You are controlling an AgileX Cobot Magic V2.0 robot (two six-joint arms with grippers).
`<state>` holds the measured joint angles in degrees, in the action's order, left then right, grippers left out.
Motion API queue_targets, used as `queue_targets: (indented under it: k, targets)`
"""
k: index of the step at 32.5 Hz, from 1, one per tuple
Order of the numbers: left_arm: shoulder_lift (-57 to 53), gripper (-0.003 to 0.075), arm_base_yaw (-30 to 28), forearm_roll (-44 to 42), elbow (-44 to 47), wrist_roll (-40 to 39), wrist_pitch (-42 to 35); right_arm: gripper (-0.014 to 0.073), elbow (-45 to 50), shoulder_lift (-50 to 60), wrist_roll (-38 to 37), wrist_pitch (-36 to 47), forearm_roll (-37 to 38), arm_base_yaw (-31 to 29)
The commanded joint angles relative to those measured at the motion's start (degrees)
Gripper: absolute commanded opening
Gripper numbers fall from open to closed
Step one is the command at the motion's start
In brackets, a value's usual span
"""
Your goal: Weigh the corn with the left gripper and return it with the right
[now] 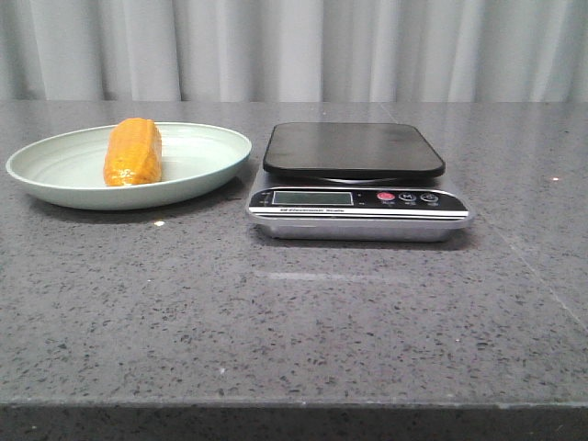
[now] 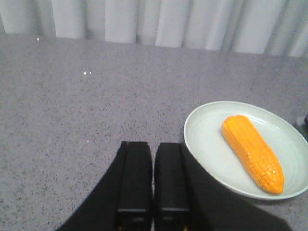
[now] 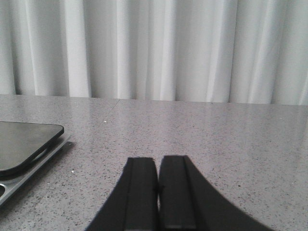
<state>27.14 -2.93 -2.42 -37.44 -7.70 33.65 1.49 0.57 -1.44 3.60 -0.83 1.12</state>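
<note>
The orange-yellow corn (image 1: 133, 152) lies in a pale green plate (image 1: 55, 179) at the left of the table. The left wrist view shows the corn (image 2: 252, 152) on the plate (image 2: 207, 144) as well. My left gripper (image 2: 154, 144) is shut and empty, above the bare table beside the plate's rim. My right gripper (image 3: 158, 159) is shut and empty, over bare table beside the scale (image 3: 24, 144). Neither gripper shows in the front view.
A kitchen scale (image 1: 354, 179) with a black platform (image 1: 354, 147) and a silver base stands at the table's middle, right of the plate. White curtains hang behind the grey speckled table (image 1: 294, 322).
</note>
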Motion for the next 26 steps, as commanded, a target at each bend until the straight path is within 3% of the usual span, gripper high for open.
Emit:
queue_targets:
  k: [1, 5, 12, 26]
  targets:
    - [2.4, 0.0134, 0.3, 0.4, -1.6, 0.0, -2.7, 0.0173, -0.3, 1.0, 0.2, 4.7, -0.2, 0.1]
    - [5.4, 0.0251, 2.3, 0.4, -3.5, 0.0, -0.8, 0.0173, -0.3, 1.0, 0.2, 4.7, -0.2, 0.1]
    - [13.3, 0.0573, 6.7, 1.3, -9.3, 0.0, 4.0, 0.0173, -0.3, 1.0, 0.2, 4.7, -0.2, 0.1]
    - [36.0, 0.0595, 15.1, 8.5, -22.3, -2.1, 7.3, 0.0173, -0.3, 1.0, 0.2, 4.7, -0.2, 0.1]
